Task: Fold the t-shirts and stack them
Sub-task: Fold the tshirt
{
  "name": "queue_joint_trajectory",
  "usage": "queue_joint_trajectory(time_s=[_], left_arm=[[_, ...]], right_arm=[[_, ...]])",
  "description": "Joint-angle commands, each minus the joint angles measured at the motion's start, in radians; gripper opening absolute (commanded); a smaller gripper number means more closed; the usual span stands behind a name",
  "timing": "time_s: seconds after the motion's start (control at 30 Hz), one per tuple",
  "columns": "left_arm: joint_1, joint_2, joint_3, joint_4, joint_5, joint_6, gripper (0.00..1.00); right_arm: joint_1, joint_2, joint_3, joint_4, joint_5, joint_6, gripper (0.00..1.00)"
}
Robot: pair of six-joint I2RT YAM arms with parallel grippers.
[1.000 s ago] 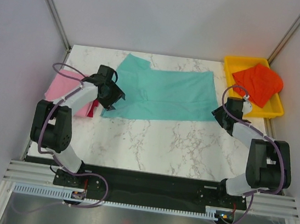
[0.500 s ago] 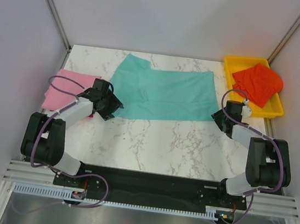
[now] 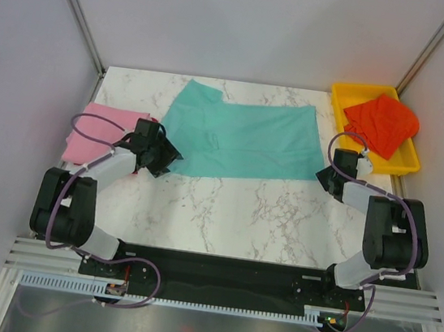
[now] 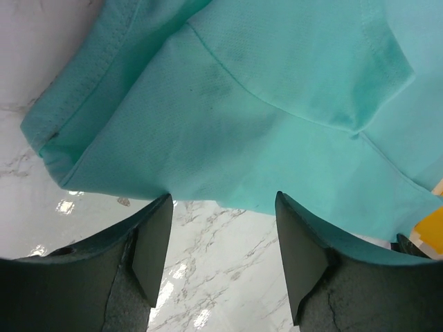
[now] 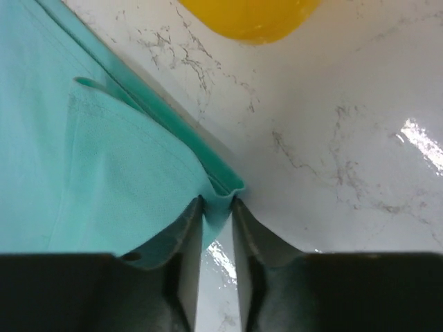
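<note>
Right wrist view showed the right gripper (image 5: 217,206) pinched on a near corner of the teal t-shirt (image 5: 104,166), which lay spread on the table (image 5: 360,138). The left gripper (image 4: 221,207) gaped beside the opposite hem and would likely need both layers before closing.

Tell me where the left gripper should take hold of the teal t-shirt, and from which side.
Take the teal t-shirt by its near hem, close to the left corner. Come in low from the near side: that edge lies flat on the table, straight across the open left gripper, so a finger could probably slide under it.
</note>
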Motion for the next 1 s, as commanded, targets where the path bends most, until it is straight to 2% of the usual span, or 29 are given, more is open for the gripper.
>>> queue_joint_trajectory(time_s=[0.0,0.13,0.17,0.43,0.73,0.83,0.97], left_arm=[[0.008,-0.065,-0.027,0.026,-0.042,0.025,0.68],[0.008,-0.099,-0.053,0.021,-0.095,-0.001,0.66],[0.008,-0.103,-0.058,0.019,-0.106,-0.008,0.65],[0.008,-0.140,-0.118,0.016,-0.166,-0.065,0.64],[0.008,-0.083,-0.130,0.041,-0.227,-0.114,0.63],[0.008,-0.037,-0.115,0.058,-0.218,-0.116,0.58],[0.008,0.016,-0.096,0.059,-0.207,-0.119,0.45]], right_arm=[[-0.005,0.020,0.032,-0.014,0.039,0.016,0.26],[-0.007,-0.014,0.019,-0.035,0.064,0.019,0.02],[-0.010,-0.032,0.006,-0.035,0.073,0.022,0.00],[-0.039,-0.106,-0.029,-0.051,0.078,0.038,0.00],[-0.047,-0.128,-0.044,-0.051,0.062,0.036,0.00],[-0.048,-0.134,-0.047,-0.051,0.061,0.035,0.00],[-0.048,-0.154,-0.057,-0.051,0.062,0.033,0.00]])
